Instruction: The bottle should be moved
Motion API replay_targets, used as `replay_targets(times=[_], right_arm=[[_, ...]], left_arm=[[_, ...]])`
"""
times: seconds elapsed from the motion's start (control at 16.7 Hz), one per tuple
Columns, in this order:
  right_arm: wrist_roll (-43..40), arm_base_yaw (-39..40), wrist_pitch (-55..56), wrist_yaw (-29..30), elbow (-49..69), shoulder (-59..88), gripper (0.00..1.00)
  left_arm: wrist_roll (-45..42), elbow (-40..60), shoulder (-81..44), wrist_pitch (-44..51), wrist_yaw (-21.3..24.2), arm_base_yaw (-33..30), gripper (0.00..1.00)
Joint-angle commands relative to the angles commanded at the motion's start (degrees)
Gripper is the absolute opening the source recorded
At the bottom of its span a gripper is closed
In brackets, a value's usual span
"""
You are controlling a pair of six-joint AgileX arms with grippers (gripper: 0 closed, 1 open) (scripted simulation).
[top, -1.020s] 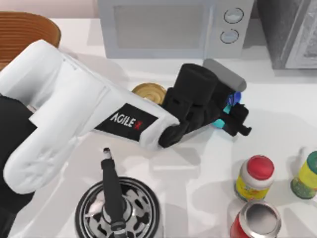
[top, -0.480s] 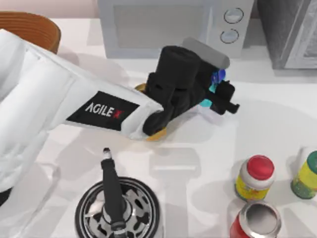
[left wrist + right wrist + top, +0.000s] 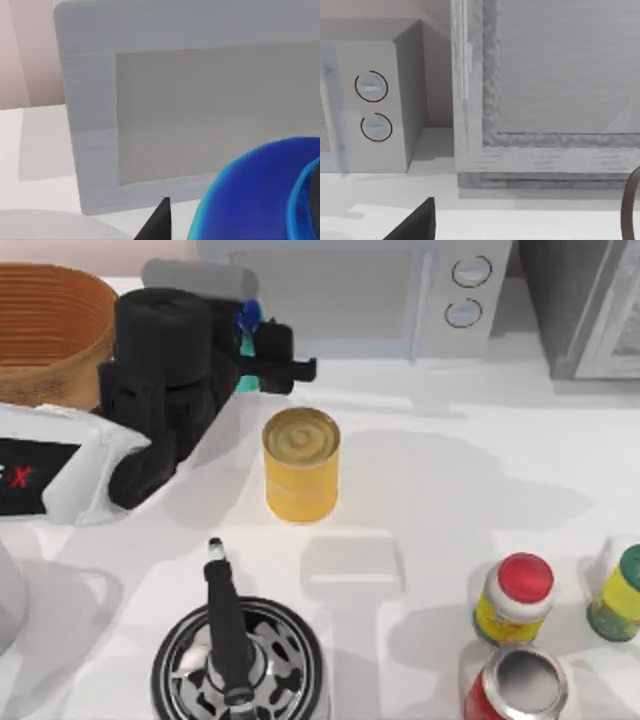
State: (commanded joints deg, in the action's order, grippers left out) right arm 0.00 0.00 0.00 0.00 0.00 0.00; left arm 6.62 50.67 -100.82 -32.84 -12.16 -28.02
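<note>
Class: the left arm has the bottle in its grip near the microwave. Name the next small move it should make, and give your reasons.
Probably carry on leftward toward the woven basket, then lower. The left gripper holds the bottle in front of the microwave, beyond the yellow can; nothing shows it resting on the table.

A red "X" (image 3: 22, 476) on a black label is all that reads, at the left edge of the frame on the left arm's white casing (image 3: 70, 475). The microwave dials, bottles and cans carry no legible lettering.
</note>
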Motion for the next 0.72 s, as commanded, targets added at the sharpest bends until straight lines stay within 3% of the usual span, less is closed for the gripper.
replay_targets(times=[0.36, 0.72], right_arm=[[0.00, 0.00, 0.00, 0.00, 0.00, 0.00, 1.00], [0.00, 0.00, 0.00, 0.00, 0.00, 0.00, 1.00]], left_arm=[[4.31, -17.81, 10.49, 2.05, -3.46, 6.28, 0.00], [4.79, -20.94, 11.72, 3.14, -3.56, 7.14, 0.00]])
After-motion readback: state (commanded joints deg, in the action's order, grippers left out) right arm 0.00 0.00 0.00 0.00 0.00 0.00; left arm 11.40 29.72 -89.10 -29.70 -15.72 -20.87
